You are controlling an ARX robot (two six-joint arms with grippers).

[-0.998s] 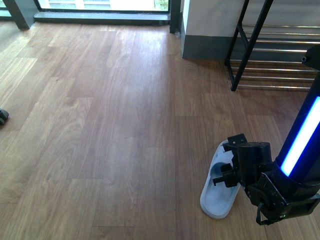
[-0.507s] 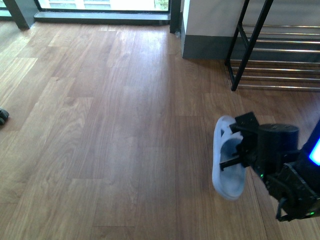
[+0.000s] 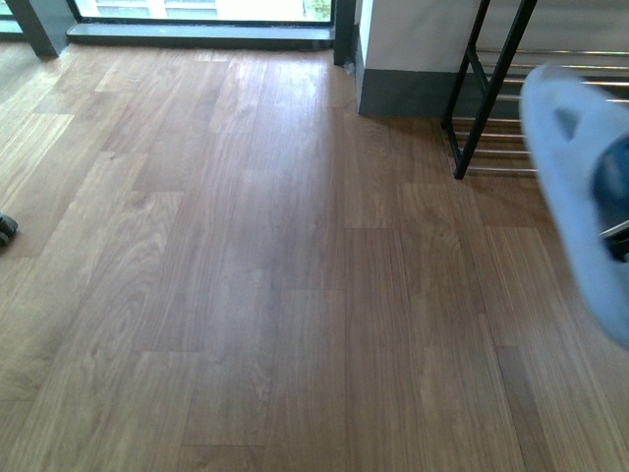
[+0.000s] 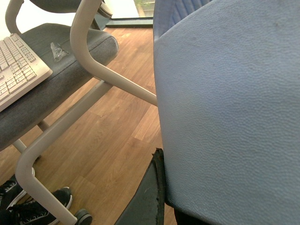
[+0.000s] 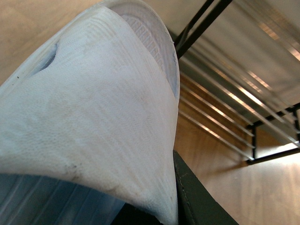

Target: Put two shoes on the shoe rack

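A pale blue slide (image 3: 578, 187) hangs blurred at the right edge of the front view, off the floor and in front of the shoe rack (image 3: 488, 93) with its black frame and chrome bars. My right gripper (image 5: 161, 197) is shut on this slide (image 5: 93, 117); its white ribbed strap fills the right wrist view, with the rack's bars (image 5: 220, 98) close beyond it. My left gripper (image 4: 169, 187) is shut on another pale blue slide (image 4: 225, 108), whose pebbled strap fills much of the left wrist view. One dark finger (image 4: 151, 197) shows along its edge.
Wooden floor (image 3: 246, 256) spreads ahead, with a window sill and a wall corner (image 3: 393, 59) at the back. A small dark object (image 3: 5, 229) lies at the left edge. Beside the left arm stands a grey chair (image 4: 61, 70) carrying a keyboard (image 4: 16, 65), with black sneakers (image 4: 28, 208) beneath it.
The right gripper lifted its slide off the floor, then carried it up and to the right toward the rack; it now shows large and blurred.
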